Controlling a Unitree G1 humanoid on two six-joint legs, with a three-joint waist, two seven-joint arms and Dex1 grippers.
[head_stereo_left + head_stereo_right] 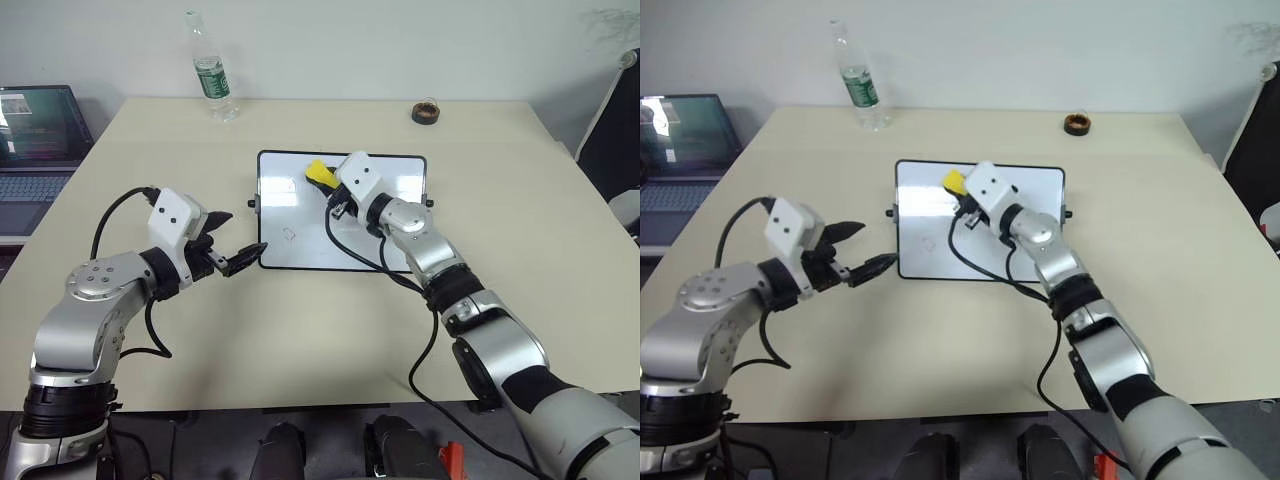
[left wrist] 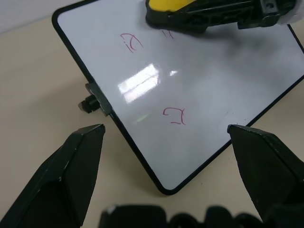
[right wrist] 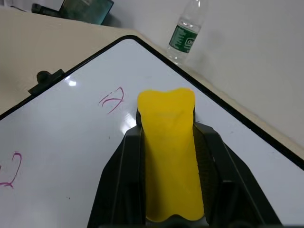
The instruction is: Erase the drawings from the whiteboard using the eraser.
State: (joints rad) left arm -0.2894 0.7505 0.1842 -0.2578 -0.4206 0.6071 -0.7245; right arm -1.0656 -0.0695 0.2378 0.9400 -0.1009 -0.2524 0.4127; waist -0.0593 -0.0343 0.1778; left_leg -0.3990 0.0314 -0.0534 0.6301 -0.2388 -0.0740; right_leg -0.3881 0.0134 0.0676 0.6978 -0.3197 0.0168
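A beige table (image 1: 300,340) bears a whiteboard (image 1: 300,250) lying flat near its middle, black frame all round, a knob at each short side. A laptop (image 1: 35,150) stands off the table's left edge; a bottle (image 1: 211,72) stands at the far edge, and a small dark ring (image 1: 427,112) lies at the far right. The right gripper (image 3: 168,142) reaches over the board's far part, its fingers clamped on the yellow eraser (image 3: 168,152), which juts forward from between them just above the white surface. The left gripper (image 1: 228,240) hovers at the board's near-left edge, its fingers (image 2: 66,175) spread wide apart and holding nothing. Red drawings (image 2: 175,115) show on the board: one squiggle towards the near-left corner, another beside the eraser.
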